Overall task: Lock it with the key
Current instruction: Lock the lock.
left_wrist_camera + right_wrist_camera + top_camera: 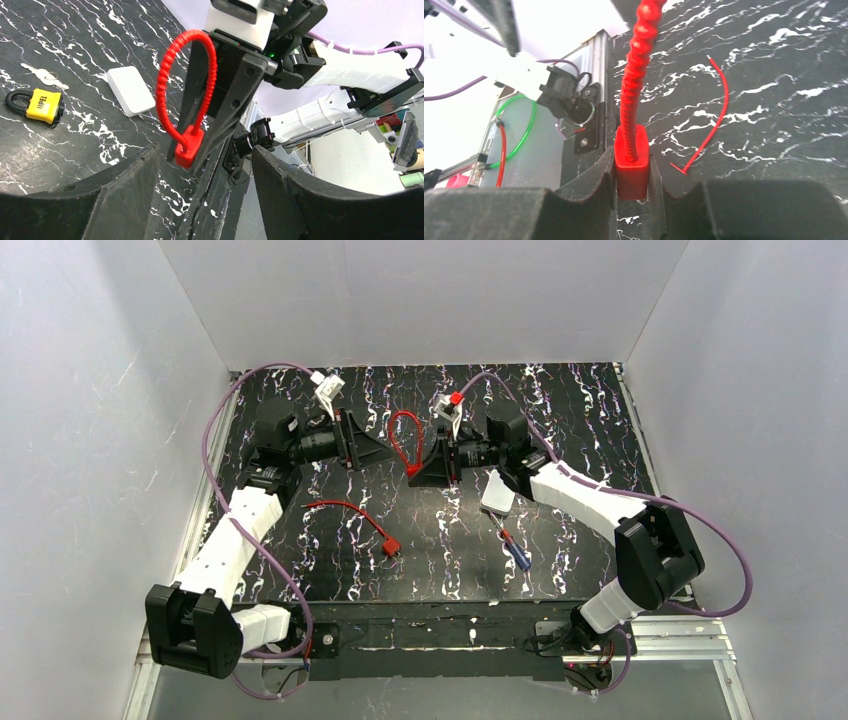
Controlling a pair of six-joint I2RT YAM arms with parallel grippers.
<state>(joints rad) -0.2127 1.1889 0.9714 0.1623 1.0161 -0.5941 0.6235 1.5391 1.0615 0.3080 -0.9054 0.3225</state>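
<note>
**Figure. Two-arm workspace, with the hazards of the key-locking task.** The right gripper (631, 175) was closed tightly on the red block (631, 150) of a red cable loop (403, 438), and the loop stood up from its fingers. The left gripper (365, 445) faced it near the far middle of the table (560, 400), with its jaws wide apart and nothing between them. The task's things were visible only in the left wrist view. There the yellow padlock (44, 105) lay flat on the table with its shackle apparently closed, and the key (42, 76) lay just beside it. Both were near a white block (130, 90) and well apart from either gripper. A second red cable (345, 508) lay loose near the left arm.

Several hazards were judged likely. The key was thin and lay flat, so fingers closing on it could skid it away or scrape the table. The unheld padlock could slide or turn when the key was pushed in. If the left gripper closed on the loop, it could wrench the red block out of the right gripper's hold. The right forearm passed close above the white block and could knock it.
</note>
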